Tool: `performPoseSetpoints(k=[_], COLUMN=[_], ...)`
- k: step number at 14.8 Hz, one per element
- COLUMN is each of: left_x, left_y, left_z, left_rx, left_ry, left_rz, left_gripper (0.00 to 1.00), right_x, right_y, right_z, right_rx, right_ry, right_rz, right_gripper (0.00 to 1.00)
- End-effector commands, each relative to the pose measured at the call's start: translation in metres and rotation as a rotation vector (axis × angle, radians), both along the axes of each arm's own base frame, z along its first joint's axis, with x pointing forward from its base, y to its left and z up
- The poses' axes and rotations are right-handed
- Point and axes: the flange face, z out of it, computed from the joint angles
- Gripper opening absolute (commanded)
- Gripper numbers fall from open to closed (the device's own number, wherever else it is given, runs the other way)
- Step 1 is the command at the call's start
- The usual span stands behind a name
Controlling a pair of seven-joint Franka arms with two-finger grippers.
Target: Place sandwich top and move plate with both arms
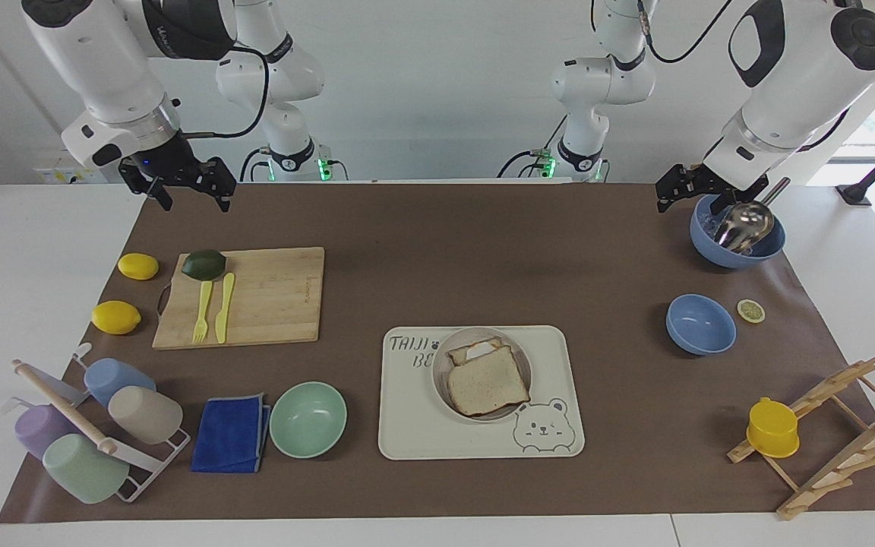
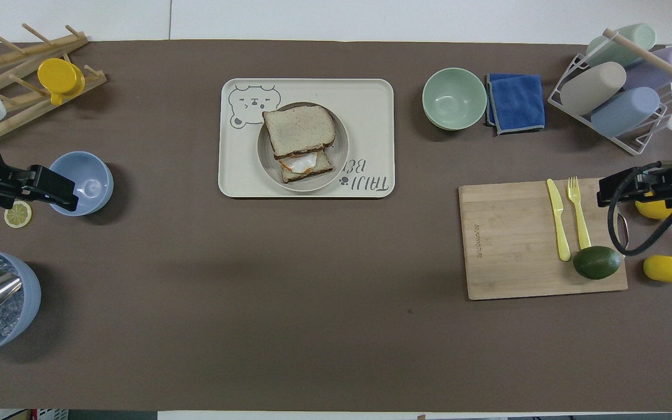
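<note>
On the plate (image 1: 519, 363) mid-frame sits the bread (image 1: 488, 389); my left gripper (image 1: 692, 194) and right gripper (image 1: 190, 191) hang open, up top.

Sandwich top (image 1: 488, 388) on plate (image 1: 441, 377)

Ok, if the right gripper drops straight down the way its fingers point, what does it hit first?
Most likely the wooden cutting board, near the tips of the knife and fork. The right gripper hangs open, high over that area, so its exact footprint is unclear.
</note>
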Motion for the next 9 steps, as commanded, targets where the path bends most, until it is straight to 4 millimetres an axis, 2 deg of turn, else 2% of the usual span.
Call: performPoseSetpoints(k=[1, 9], left_x=[-0.0041, 0.0004], left_y=[0.0023, -0.0027], left_z=[0.0036, 0.0050], left_rx=[0.005, -0.009], left_ry=[-0.022, -0.056], left_rz=[-0.009, 0.037], left_gripper=[1.00, 1.00], right_x=[-0.0034, -0.0031], right_y=[-0.0015, -0.0007], right_z=[0.0048, 0.0056], right_rx=[0.033, 0.033], right_ry=[-0.012, -0.015], right_rz=[0.013, 0.015], right_gripper=[1.00, 1.00])
